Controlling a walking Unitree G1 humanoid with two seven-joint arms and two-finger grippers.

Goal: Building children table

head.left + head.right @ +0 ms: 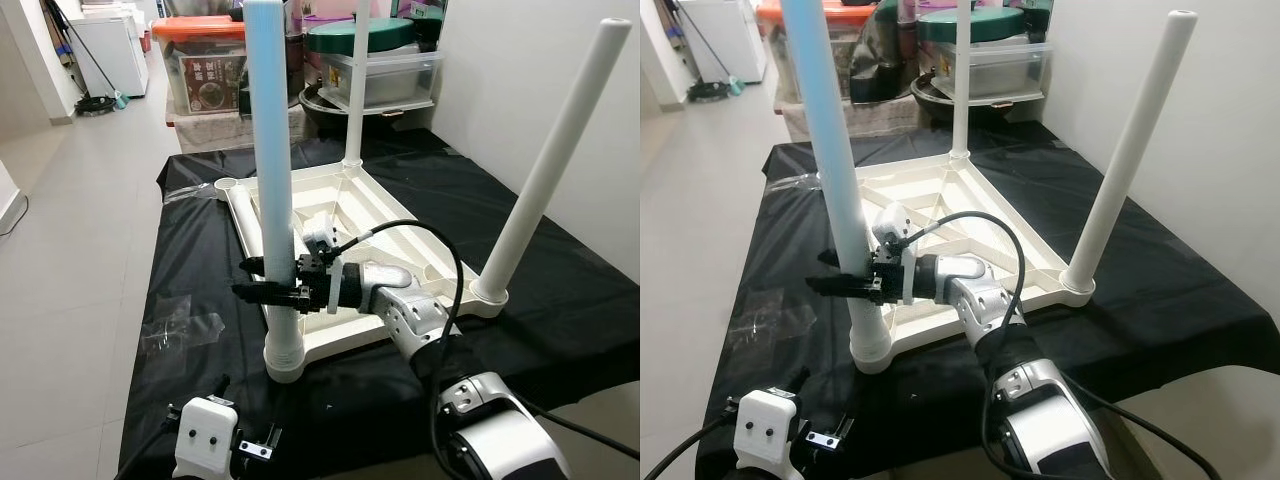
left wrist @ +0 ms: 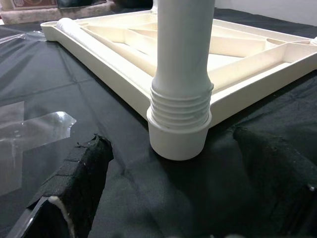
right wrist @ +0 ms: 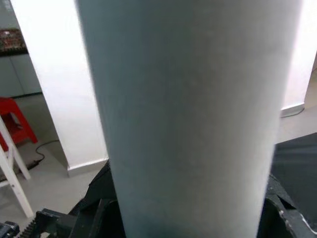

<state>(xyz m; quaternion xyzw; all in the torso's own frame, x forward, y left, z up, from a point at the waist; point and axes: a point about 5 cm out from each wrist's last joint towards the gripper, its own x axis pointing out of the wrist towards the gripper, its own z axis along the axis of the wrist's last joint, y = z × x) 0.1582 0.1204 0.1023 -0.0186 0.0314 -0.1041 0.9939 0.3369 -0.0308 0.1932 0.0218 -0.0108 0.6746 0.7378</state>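
Your right gripper [image 1: 268,279] is clamped around the near table leg [image 1: 272,150], low on the shaft, just above its threaded socket at the corner of the upturned white tabletop [image 1: 372,215]. That tabletop lies on the black cloth [image 1: 560,280], with two more legs standing at 12 and 3 o'clock. Your left gripper [image 2: 173,188] hangs at 7 o'clock, fingers [image 2: 79,173] spread, holding nothing, facing the leg's base.

The white tabletop [image 1: 350,215] lies upside down on black cloth [image 1: 560,270], three white legs [image 1: 268,150] standing upright in its corners.
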